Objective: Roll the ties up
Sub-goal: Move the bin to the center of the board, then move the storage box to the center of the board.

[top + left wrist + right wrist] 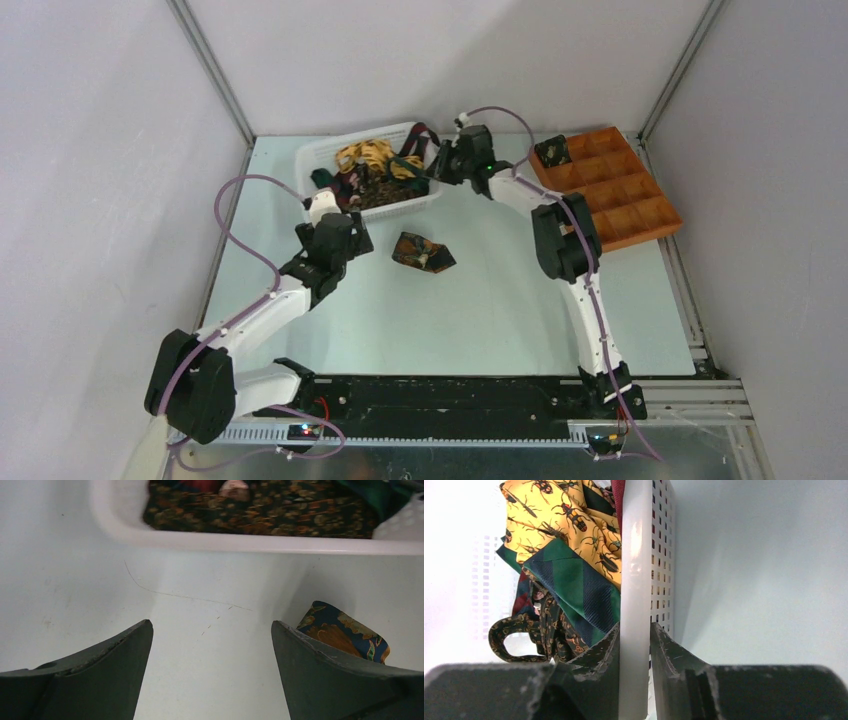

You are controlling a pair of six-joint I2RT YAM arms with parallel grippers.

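The left claw (322,207) hangs low over the bench (480,310) with its fingers spread wide and nothing between them. It faces the near wall of the white plastic basket (400,128). Just to its right, apart from the basket, a leaf-patterned tie (422,252) lies bunched on the bench. Whether it is loosely rolled or only folded over is hard to tell from here.

Inside the basket the other ties lie tangled: a dark floral tie (260,510) along the near wall, a yellow-gold tie (564,520) printed with beetles on top, and a green striped tie (574,585) draped below it. The right claw (634,630) is pinching the basket's perforated side wall, one finger inside and one outside, with no fabric in the pinch. Far right, the orange-brown compartment tray (640,215) holds one small dark coil (552,152) in its far-left compartment.

The ties look light, limp and probably slick, so a pinch at mid-length would likely let them sag and slide. The better hold is probably at one end, with the fabric pressed flat on the bench so the roll starts tight.
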